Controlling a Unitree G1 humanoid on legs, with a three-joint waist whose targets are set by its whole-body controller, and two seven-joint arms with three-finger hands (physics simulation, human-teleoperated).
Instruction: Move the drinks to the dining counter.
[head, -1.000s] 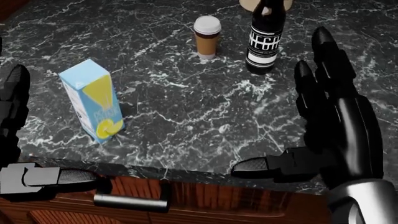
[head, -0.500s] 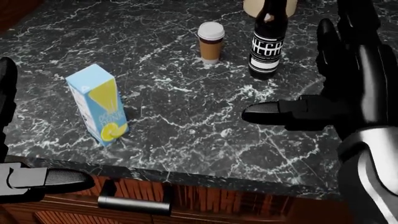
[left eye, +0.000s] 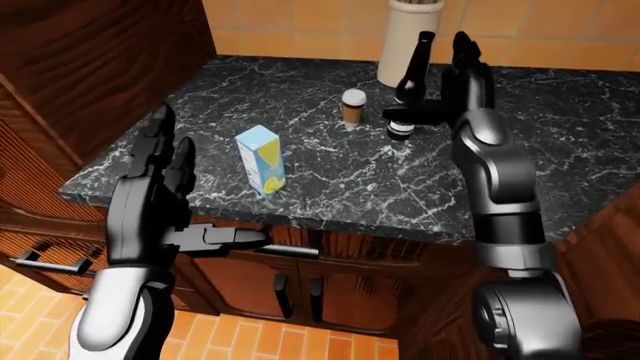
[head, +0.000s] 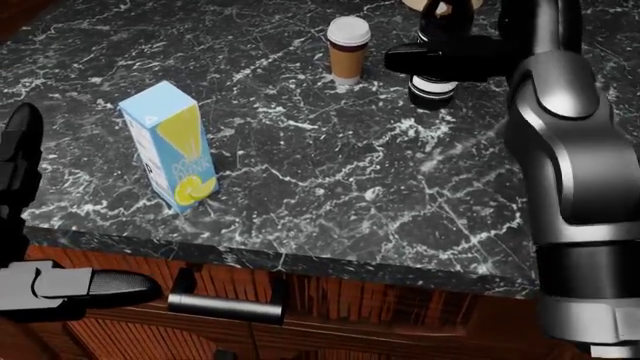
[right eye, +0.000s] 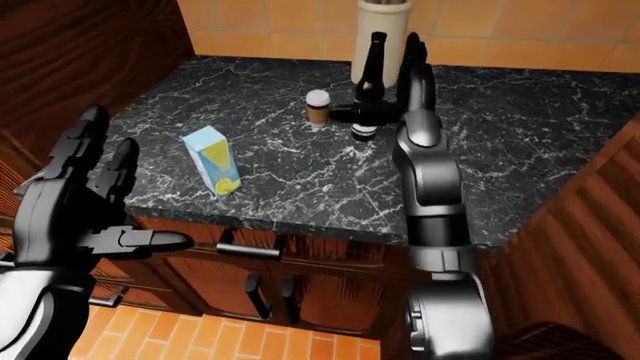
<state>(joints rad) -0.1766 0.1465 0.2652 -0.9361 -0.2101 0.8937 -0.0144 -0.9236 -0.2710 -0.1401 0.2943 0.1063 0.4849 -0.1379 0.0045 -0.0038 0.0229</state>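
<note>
Counter (head: 330, 202): right hand (head: 470, 52) now at bottle (left eye: 408, 82).

Black marble counter (left eye: 560, 142), wood cabinets (left eye: 300, 281), orange tiled wall (left eye: 300, 26).

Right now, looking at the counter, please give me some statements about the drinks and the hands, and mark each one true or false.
1. The juice carton stands upright on the counter. True.
2. The right hand is at the bottle. True.
3. The coffee cup lies on its side. False: it stands upright with its lid on.
4. The left hand holds the carton. False: it is open and apart from it, at the counter's edge.
</note>
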